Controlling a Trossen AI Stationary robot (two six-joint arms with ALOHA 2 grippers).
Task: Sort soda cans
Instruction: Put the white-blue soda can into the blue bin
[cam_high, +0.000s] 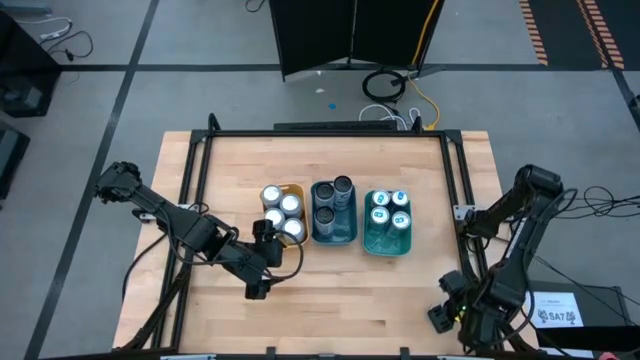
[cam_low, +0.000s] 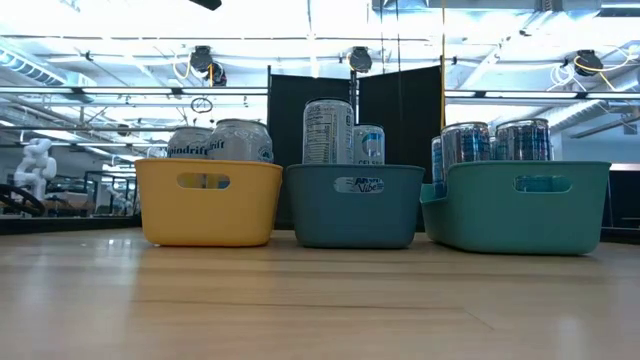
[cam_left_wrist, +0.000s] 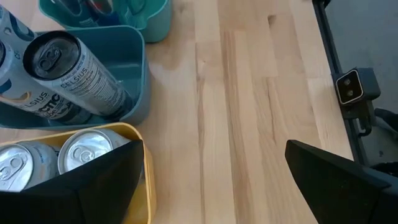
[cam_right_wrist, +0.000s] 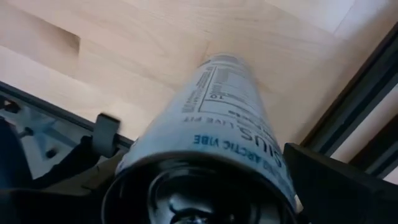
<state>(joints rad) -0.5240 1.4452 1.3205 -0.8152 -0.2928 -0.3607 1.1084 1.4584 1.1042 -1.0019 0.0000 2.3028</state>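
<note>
1. Right gripper closed on a tall white can, down at the table's near right corner, by the dark frame rail.
2. Left gripper with jaws wide apart and empty, well above the table just beside the yellow tray's near edge.
3. Four silver-topped cans standing in the yellow tray, toward the left of the table's middle.
4. Dark-topped cans in the blue tray, at the middle.
5. Blue-marked cans in the teal tray, on the right; trays side by side in one row.
</note>
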